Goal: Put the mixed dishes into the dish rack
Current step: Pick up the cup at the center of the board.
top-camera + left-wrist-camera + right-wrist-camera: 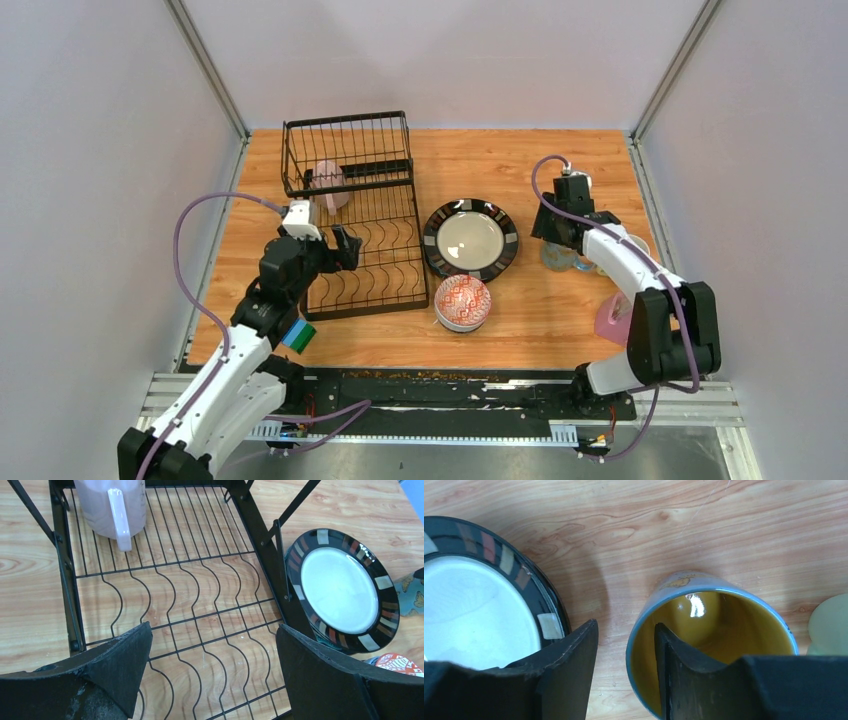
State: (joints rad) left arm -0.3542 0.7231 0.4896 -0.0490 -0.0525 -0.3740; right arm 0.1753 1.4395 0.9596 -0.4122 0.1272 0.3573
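Fingers of the right gripper (625,630) straddled the wall of the blue-and-yellow mug (704,615), one inside, one outside toward the plates (474,605), jaws half open and not visibly pressing (only the wrist view showed this; from above the arm hid it). The mug stood upright, well right of the rack (265,555), where the left gripper (212,632) hung wide open, empty.

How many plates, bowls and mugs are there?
Plates: 2, the stacked black-rimmed plates
Bowls: 1, the red patterned bowl
Mugs: 4, the pink mug in the rack, the blue mug, the pale green mug, and the pink mug by the right arm
Total: 7
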